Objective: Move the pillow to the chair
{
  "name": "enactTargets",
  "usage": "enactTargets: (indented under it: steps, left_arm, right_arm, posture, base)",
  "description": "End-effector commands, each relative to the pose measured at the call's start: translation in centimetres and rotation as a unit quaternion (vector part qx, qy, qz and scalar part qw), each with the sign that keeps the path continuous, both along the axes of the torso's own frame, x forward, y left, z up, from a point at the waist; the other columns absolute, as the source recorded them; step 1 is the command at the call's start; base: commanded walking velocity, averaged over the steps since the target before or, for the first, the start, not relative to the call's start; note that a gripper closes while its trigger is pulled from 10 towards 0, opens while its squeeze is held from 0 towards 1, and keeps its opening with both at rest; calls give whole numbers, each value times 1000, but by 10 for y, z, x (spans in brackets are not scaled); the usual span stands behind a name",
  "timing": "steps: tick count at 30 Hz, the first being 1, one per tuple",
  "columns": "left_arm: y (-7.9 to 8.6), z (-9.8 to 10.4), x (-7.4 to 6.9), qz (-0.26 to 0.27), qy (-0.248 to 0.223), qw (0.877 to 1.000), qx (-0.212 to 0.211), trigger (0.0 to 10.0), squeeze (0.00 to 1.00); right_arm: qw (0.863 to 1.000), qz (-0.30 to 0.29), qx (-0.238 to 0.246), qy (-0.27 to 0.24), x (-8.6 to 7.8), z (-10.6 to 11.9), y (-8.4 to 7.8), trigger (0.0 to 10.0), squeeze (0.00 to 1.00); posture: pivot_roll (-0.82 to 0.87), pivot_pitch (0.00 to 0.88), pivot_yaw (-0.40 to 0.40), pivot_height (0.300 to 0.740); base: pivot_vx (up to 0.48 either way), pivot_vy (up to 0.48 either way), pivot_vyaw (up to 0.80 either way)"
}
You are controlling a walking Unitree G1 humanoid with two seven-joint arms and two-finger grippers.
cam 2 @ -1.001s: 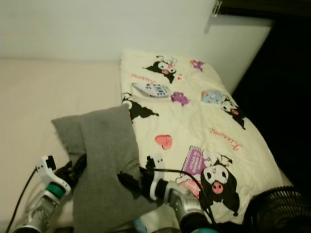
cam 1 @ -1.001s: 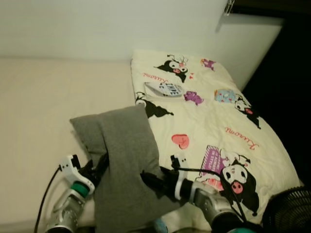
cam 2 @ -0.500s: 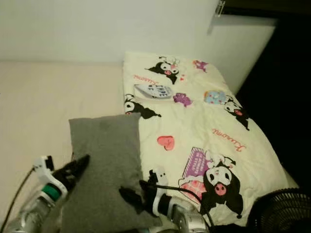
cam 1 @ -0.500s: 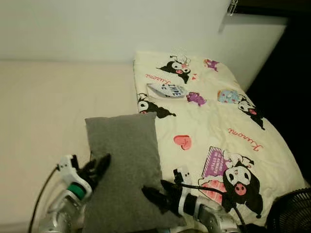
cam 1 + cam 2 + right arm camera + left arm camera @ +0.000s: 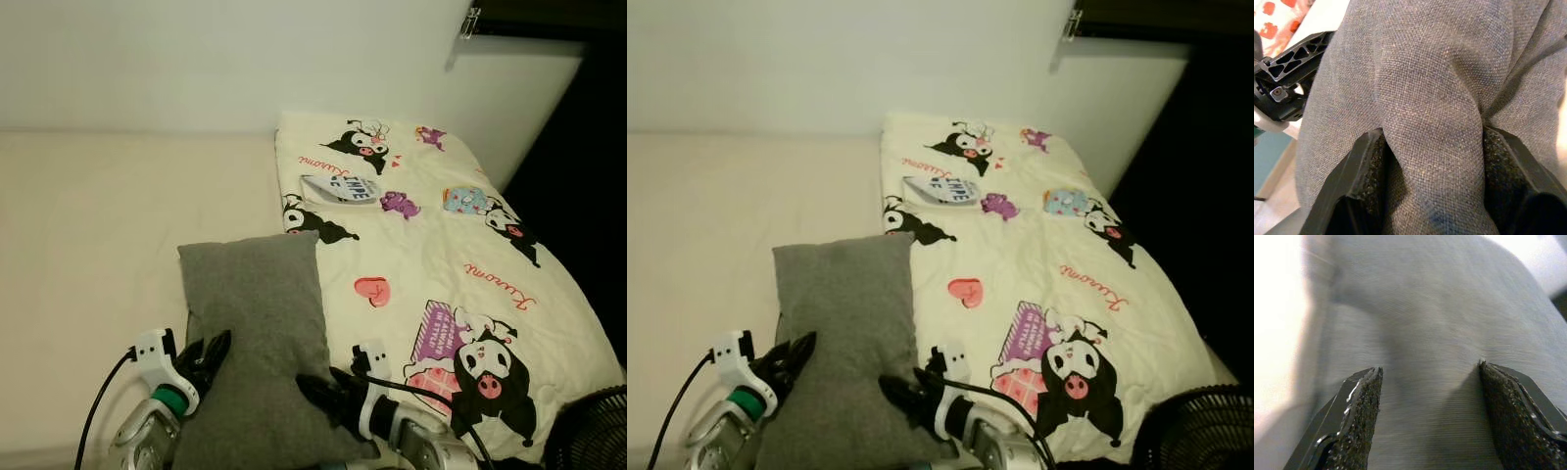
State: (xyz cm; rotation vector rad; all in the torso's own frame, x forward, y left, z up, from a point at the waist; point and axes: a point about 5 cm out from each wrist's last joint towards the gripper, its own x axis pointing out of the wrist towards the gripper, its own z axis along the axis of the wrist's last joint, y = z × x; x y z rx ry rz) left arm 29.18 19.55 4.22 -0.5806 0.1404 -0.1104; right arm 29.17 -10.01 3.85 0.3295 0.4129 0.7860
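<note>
My right gripper (image 5: 318,394) pinched a fold of the soft grey rectangular pillow (image 5: 257,333) between its fingers (image 5: 1369,174). My left gripper (image 5: 209,354) had fingers (image 5: 1354,423) spread wide, pressed on the pillow. It lay on the cream bed (image 5: 88,225), beside the cartoon quilt (image 5: 441,264).

Right gripper (image 5: 1432,161) pinching fold of grey pillow (image 5: 1440,68); fabric bunched into ridge between both fingers (image 5: 1369,169), pads pressed into cloth either side. Left gripper (image 5: 1288,81) beside pillow's far edge, black lattice finger touching fabric. Red-white patterned cover (image 5: 1276,19) in corner beyond.
</note>
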Motion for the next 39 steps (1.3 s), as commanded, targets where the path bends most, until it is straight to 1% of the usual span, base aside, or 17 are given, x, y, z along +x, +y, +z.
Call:
enactTargets:
  steps: [1, 4, 5, 6, 9, 12, 13, 15, 18, 24, 32, 34, 35, 36, 37, 38, 39]
  left_arm:
    - [9, -3, -6, 25, 5, 1000, -2, 10000, 0]
    - [14, -1, -8, 42, -6, 999, -6, 10000, 0]
    - [21, -1, -15, 55, -22, 998, -17, 10000, 1000]
    - [26, -2, -22, 57, -36, 997, -36, 10000, 1000]
    - [29, -5, -28, 59, -43, 996, -57, 10000, 1000]
    - [29, -24, -32, 69, -15, 990, -121, 10000, 1000]
    - [29, -24, -32, 69, -15, 990, -121, 10000, 1000]
    - [23, -32, -28, 79, 8, 985, -153, 10000, 1000]
    - [21, -33, -26, 81, 13, 984, -160, 10000, 1000]
    - [3, -32, -4, 60, 62, 982, -170, 10000, 1000]
    - [-1, -28, 2, 49, 60, 979, -189, 10000, 1000]
    - [-5, -23, 7, 29, 47, 976, -211, 10000, 1000]
    - [-28, -22, 9, -55, 68, 974, -208, 10000, 0]
    - [-45, -26, 7, -118, 97, 970, -191, 10000, 0]
    - [-45, -26, 7, -118, 97, 970, -191, 10000, 0]
    - [-57, -31, 4, -154, 126, 964, -177, 1647, 0]
    - [-57, -31, 4, -154, 126, 964, -177, 1647, 0]
  right_arm:
    - [999, -1, -18, 28, -7, -13, -1, 10000, 0]
    - [999, -5, -26, 26, -7, -14, -1, 10000, 0]
    - [999, -9, -33, 25, -6, -15, -1, 10000, 0]
    - [999, -11, -35, 25, -6, -15, -1, 10000, 0]
    - [999, -14, -36, 25, -5, -15, -1, 10000, 0]
    - [999, -16, -36, 25, -2, -12, 1, 10000, 0]
    - [999, -16, -36, 25, -2, -12, 1, 10000, 0]
    - [999, -16, -34, 24, -1, -10, 2, 10000, 0]
    - [999, -16, -33, 23, 0, -9, 3, 10000, 0]
    - [999, -8, -27, 18, 1, -5, 10, 10000, 0]
    - [1000, -3, -22, 19, 0, -4, 13, 10000, 0]
    - [1000, 3, -21, 19, -1, -4, 15, 10000, 0]
    - [1000, 8, -17, 22, -2, -5, 14, 1686, 0]
    - [1000, 11, -14, 25, -4, -6, 14, 0, 0]
    - [1000, 11, -14, 25, -4, -6, 14, 0, 0]
    - [1000, 13, -9, 27, -4, -6, 14, 0, 0]
    - [1000, 13, -9, 27, -4, -6, 14, 0, 0]
  posture:
    - [-29, 22, -42, 590]
    - [-29, 22, -42, 590]
    - [-33, 20, -48, 590]
    - [-33, 18, -55, 590]
    - [-32, 18, -58, 590]
    - [-41, 26, -71, 590]
    - [-41, 26, -71, 590]
    - [-49, 34, -81, 590]
    - [-58, 39, -85, 590]
    - [-97, 51, -74, 590]
    - [-103, 54, -69, 590]
    - [-102, 54, -67, 590]
    - [-87, 52, -63, 590]
    - [-84, 50, -61, 590]
    - [-84, 50, -61, 590]
    - [-84, 49, -59, 590]
    - [-84, 49, -59, 590]
  base:
    - [0, 0, 0]
    - [0, 0, 0]
    - [0, 0, 0]
    - [0, 0, 0]
    - [0, 0, 0]
    - [0, 0, 0]
    - [0, 0, 0]
    - [0, 0, 0]
    - [0, 0, 0]
    - [0, 0, 0]
    - [0, 0, 0]
    - [0, 0, 0]
    - [0, 0, 0]
    - [0, 0, 0]
    - [0, 0, 0]
    - [0, 0, 0]
    - [0, 0, 0]
